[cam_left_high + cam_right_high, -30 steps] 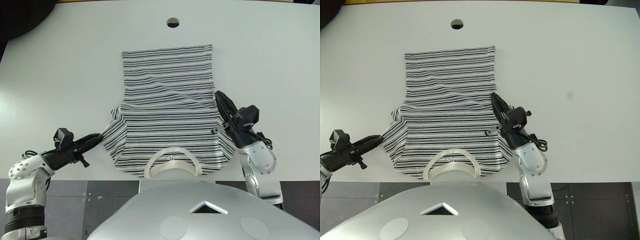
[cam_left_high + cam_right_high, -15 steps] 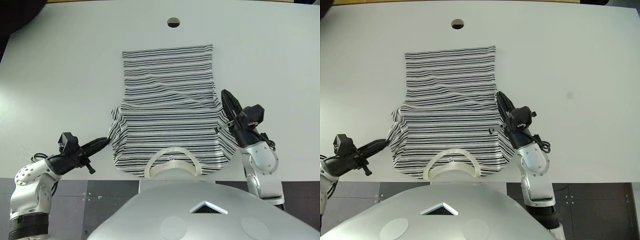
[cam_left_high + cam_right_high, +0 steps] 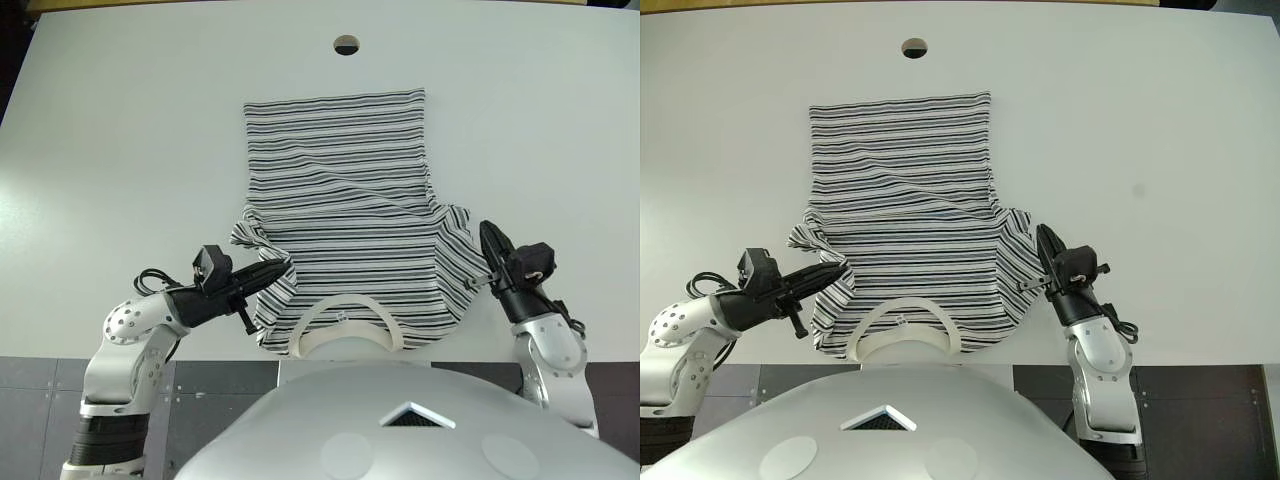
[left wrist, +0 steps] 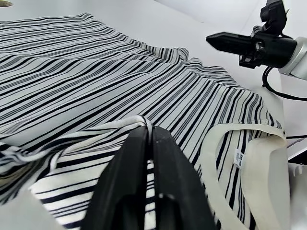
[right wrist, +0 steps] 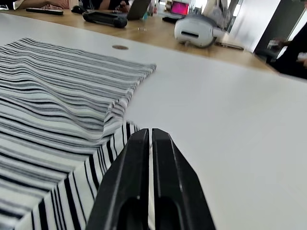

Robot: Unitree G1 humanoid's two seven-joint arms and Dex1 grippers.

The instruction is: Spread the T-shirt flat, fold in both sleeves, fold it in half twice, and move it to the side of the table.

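Observation:
A black-and-white striped T-shirt lies on the white table, its cream collar at the front edge near me. My left gripper is shut on the hem of the left sleeve, which it holds folded inward over the shirt's lower left. My right gripper sits at the shirt's right side, shut beside the edge of the right sleeve, which flares outward. The left wrist view shows the right gripper beyond the striped cloth.
A round cable hole sits in the table beyond the shirt's far hem. Bare white tabletop stretches to both sides of the shirt. The table's front edge runs just under the collar. A wooden desk with devices stands behind the table.
My left gripper moved right, carrying the left sleeve inward over the shirt. My right gripper moved right and toward me, leaving the right sleeve where it lay.

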